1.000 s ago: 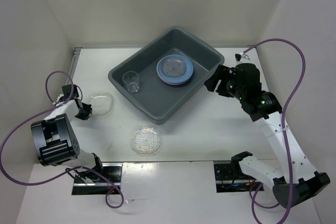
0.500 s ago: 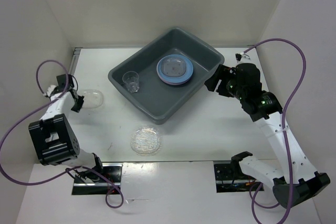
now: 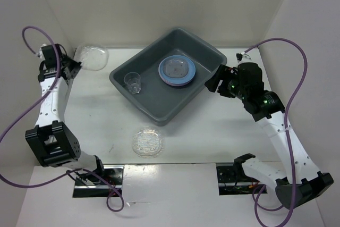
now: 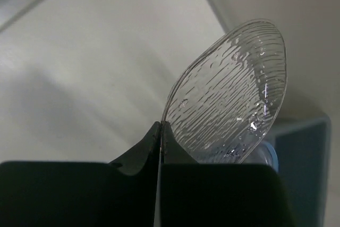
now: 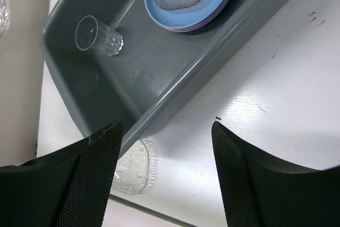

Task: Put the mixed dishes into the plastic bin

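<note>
Clear glass plate (image 4: 228, 94) is pinched at its rim by the left gripper (image 4: 161, 128), aloft left of the grey bin (image 3: 154, 94); carry-over is judged in hand, swing past the bin wall and lowering needed next; right gripper (image 5: 166, 131) is spread, empty.

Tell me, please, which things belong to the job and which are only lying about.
Job: grey bin; stacked plates in it; clear cup in it; ribbed clear plate, held aloft; clear dish outside it.
Not job: purple cables; black mounts at near edge.
</note>
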{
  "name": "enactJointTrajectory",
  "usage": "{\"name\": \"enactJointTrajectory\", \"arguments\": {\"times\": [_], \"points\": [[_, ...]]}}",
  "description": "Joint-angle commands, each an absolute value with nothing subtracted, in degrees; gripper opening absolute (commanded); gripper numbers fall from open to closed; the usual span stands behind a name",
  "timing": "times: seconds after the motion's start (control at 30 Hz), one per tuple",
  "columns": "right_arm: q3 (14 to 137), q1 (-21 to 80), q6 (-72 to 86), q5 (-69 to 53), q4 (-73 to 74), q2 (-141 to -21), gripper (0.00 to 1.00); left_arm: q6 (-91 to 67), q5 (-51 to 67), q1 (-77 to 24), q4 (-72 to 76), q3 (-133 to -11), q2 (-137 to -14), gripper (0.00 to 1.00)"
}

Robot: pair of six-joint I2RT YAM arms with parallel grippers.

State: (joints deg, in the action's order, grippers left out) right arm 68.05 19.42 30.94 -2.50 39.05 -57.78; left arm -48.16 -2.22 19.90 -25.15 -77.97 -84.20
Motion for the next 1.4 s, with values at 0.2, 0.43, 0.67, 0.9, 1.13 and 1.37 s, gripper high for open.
{"name": "enactJointTrajectory", "arguments": {"times": [0.2,0.43,0.67,0.9,1.13,1.37], "points": [[68.6,19.8,34.9,-4.8,37.2,-55.9,0.73,-50.9,11.6,-1.7,-13.3,-78.3,-89.4,0.00],[67.4,19.8,36.7,-5.4,38.4,-54.3,0.73,-51.9,9.6,-11.1,-11.1,-84.1,-100.7,0.00],[65.8,19.8,39.3,-5.4,40.2,-52.5,0.73,-54.4,9.0,-13.8,-7.5,-89.9,-110.8,0.00],[64.2,19.8,41.4,-5.4,41.5,-49.8,0.73,-57.1,11.1,-15.6,-5.7,-94.8,-118.8,0.00],[63.1,19.8,43.8,-5.4,43.2,-47.3,0.73,-58.9,12.7,-17.3,-5.2,-101.9,-126.1,0.00],[62.0,19.8,44.3,-5.4,44.5,-46.1,0.73,-59.9,14.2,-19.7,-4.5,-107.5,-129.6,0.46]]}}
